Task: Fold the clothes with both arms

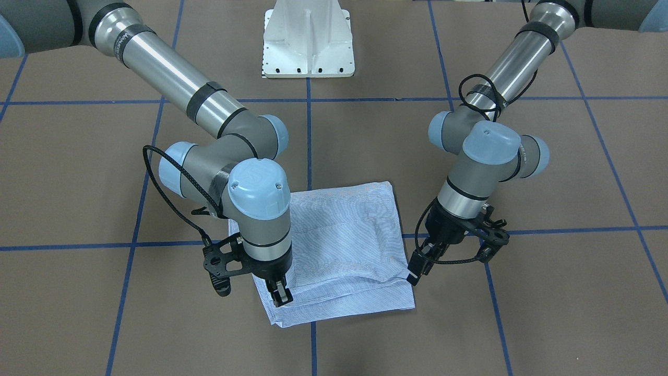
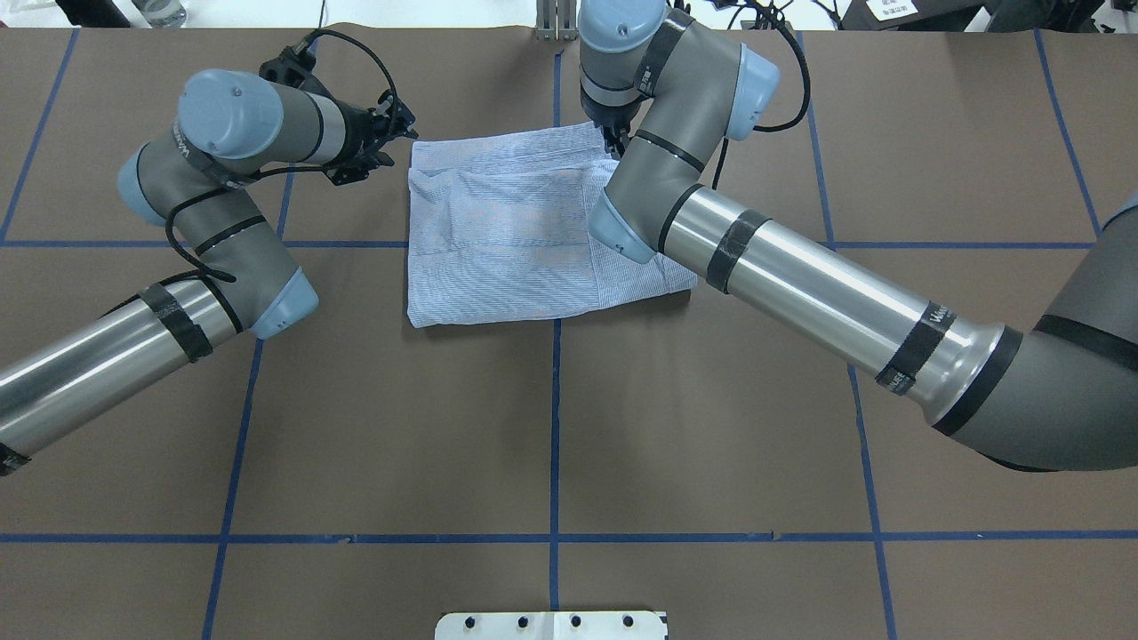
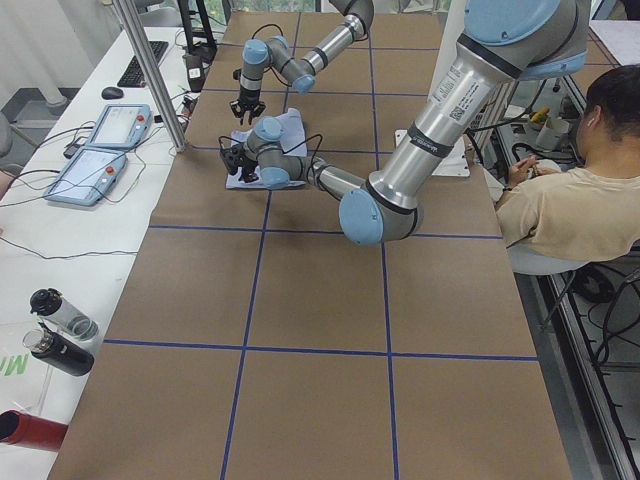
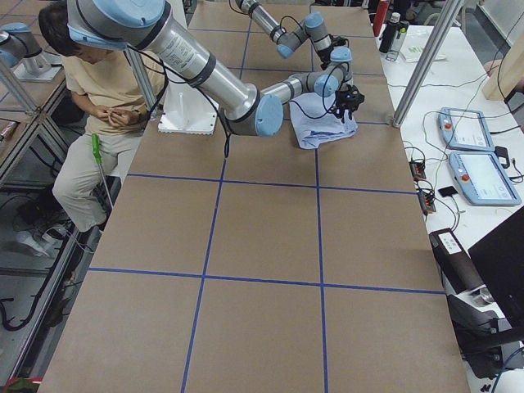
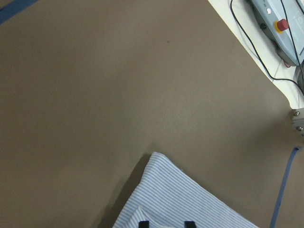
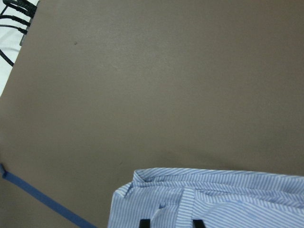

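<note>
The shirt (image 1: 344, 245) is lying mid-table (image 1: 548, 313) as a compact folded rectangle. The left hand (image 1: 417, 271) and the right hand (image 1: 280, 296) are hovering at its two far corners, one each. Both have their fingers apart, with striped cloth showing between the tips. Whether they are actually touching the fabric is hard to tell. The job seems to be nearing its last fold. The next move is calling for both hands to finish opening and leave the cloth lying flat.
</note>
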You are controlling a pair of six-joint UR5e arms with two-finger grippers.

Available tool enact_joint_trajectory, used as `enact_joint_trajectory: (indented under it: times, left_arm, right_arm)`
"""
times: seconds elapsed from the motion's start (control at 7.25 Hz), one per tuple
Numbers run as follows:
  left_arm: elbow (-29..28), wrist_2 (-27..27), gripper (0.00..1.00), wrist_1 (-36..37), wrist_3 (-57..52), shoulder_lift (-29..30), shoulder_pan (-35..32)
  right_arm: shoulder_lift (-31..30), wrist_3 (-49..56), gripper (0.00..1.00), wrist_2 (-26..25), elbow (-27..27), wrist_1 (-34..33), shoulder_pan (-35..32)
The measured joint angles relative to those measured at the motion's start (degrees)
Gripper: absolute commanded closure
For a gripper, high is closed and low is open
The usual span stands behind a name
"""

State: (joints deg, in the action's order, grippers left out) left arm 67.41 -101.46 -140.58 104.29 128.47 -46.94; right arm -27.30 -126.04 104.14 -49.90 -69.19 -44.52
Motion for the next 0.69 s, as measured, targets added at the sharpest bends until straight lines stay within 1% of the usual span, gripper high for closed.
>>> enact_joint_trajectory:
  times: [0.28, 0.41, 0.55, 0.69]
  left_arm:
    - [-0.1, -1.0, 0.31, -0.1, -0.9, 0.1, -1.1]
    - [0.6, -3.3, 0.31, 0.0, -2.6, -0.1, -1.6]
    - [3.2, -7.2, 0.31, 0.3, -7.0, -2.0, -2.5]
    - [7.8, -11.1, 0.32, 0.5, -13.9, -6.0, -3.9]
  right_arm:
    - [0.0, 3.8, 0.0, 2.1, 0.2, 0.0, -1.8]
    - [-1.1, 7.3, 0.0, 3.6, -1.3, -0.5, -2.3]
    - [-4.0, 13.0, 0.0, 6.1, -5.5, -2.1, -3.2]
    - [-8.2, 19.8, 0.0, 9.2, -11.3, -4.7, -5.1]
